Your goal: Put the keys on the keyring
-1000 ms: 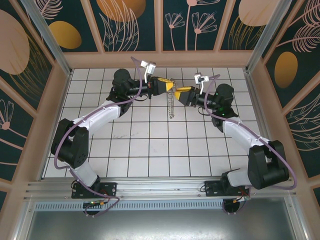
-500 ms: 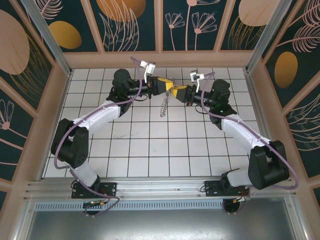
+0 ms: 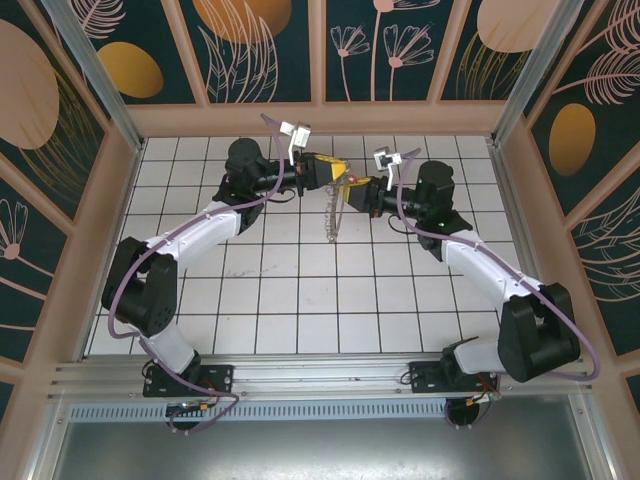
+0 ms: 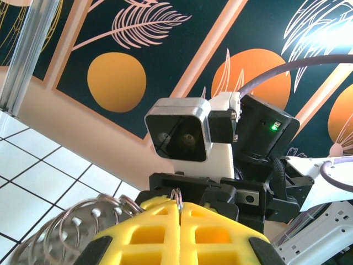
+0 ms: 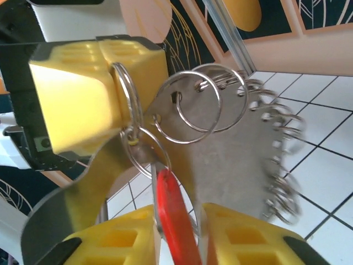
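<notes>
Between our right gripper's (image 5: 177, 221) yellow fingers: the red key (image 5: 168, 201).
We cannot tell if those jaws pinch it; beyond, our left gripper (image 5: 113, 83) clamps one ring of the dangling keyring (image 5: 231, 165), probably steadying it for threading.

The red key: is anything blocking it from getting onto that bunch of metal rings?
Nothing visible does. The red key sits between the right end effector's fingers, its top against a small ring just below the one the left end effector pinches. The rest of the keyring hangs off to the side.
</notes>
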`<move>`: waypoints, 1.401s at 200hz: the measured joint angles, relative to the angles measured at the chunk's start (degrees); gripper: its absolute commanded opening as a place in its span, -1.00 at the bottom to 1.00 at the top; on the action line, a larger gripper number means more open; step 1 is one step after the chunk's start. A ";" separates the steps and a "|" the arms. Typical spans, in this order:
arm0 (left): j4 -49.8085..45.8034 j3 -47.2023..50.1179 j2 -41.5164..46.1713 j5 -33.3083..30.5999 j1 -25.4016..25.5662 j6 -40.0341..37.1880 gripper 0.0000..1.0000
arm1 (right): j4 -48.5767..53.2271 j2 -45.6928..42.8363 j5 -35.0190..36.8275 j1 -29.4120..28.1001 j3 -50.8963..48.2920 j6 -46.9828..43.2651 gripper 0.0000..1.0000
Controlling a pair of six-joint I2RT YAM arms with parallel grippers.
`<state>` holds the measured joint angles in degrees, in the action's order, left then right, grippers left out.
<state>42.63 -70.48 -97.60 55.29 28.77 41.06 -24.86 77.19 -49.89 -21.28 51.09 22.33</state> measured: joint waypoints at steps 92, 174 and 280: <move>0.02 0.00 0.00 -0.28 0.00 0.00 -1.00 | 5.01 -12.31 2.29 5.57 -4.07 -1.79 -0.20; 0.07 0.00 0.00 0.02 0.00 0.22 -1.00 | -5.73 -4.13 -2.69 5.77 -0.07 5.75 -0.24; 0.87 0.00 -0.02 1.29 0.00 1.53 -1.00 | -12.94 0.44 -7.19 4.96 0.44 10.10 -0.65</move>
<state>43.51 -70.48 -97.62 56.58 28.77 42.59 -37.80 77.62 -57.08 -16.32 51.53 32.42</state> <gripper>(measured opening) 0.059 0.246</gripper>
